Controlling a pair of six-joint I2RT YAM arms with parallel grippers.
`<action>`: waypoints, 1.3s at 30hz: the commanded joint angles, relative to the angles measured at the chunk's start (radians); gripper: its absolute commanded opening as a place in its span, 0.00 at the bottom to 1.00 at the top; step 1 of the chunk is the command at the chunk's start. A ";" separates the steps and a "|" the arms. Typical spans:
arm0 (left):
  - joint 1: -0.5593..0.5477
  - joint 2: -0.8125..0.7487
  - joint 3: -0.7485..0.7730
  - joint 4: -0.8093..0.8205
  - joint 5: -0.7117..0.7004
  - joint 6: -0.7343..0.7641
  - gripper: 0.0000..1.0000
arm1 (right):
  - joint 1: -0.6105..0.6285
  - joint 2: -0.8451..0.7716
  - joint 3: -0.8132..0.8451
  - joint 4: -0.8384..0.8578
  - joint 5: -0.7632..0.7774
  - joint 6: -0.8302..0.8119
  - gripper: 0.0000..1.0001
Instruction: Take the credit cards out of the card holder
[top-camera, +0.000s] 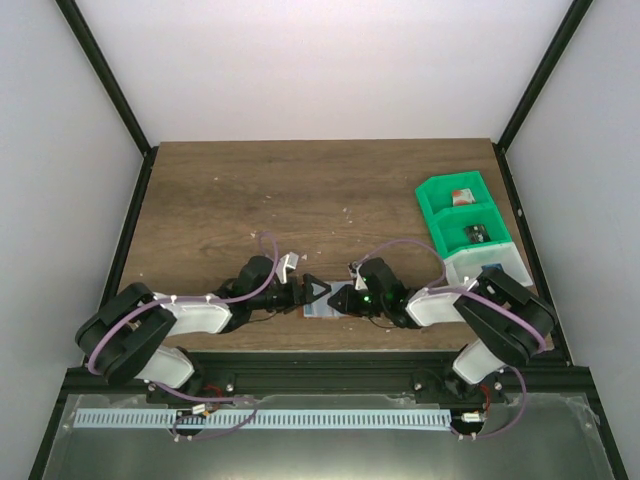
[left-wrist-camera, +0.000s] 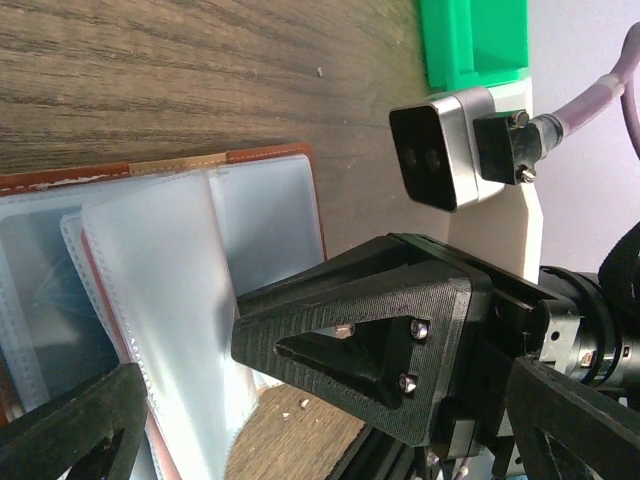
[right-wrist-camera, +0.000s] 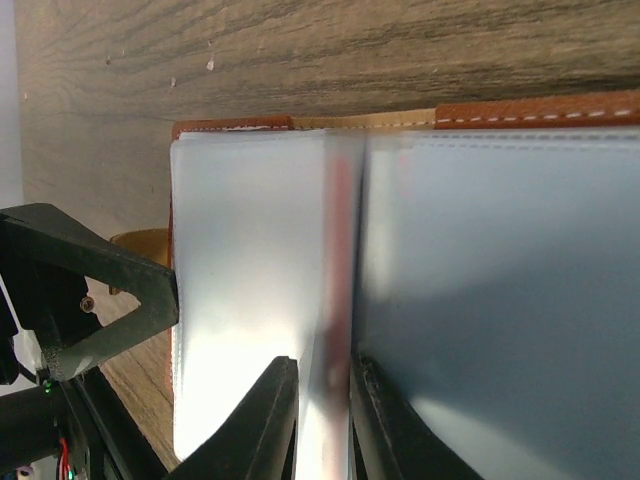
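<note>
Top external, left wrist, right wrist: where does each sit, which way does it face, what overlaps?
Top external: above and behind the arms, looking down on the brown wooden table; both bases, left claw and right claw show.
Left wrist: low, facing rightward across the open reddish-brown leather card holder to the right claw; own fingers frame it.
Right wrist: close over the holder's clear sleeves, own fingers part open at one; left claw at left edge.
Shared: all see the card holder; each wrist sees the other claw.

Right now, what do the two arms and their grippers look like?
The left arm and right arm are black with white link covers and looping lilac cables. The right gripper has black triangular printed fingers with silver screws; a silver-and-black camera and a green light sit on its wrist.
</note>
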 joint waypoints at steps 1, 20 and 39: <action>-0.003 -0.014 -0.002 0.048 0.032 -0.015 1.00 | 0.010 0.021 -0.017 0.021 -0.019 0.011 0.17; -0.003 -0.079 0.025 -0.043 -0.003 0.013 1.00 | 0.010 0.015 -0.030 0.037 -0.024 0.014 0.16; -0.004 -0.056 0.028 -0.103 -0.034 0.037 1.00 | 0.010 0.003 -0.038 0.039 -0.016 0.022 0.15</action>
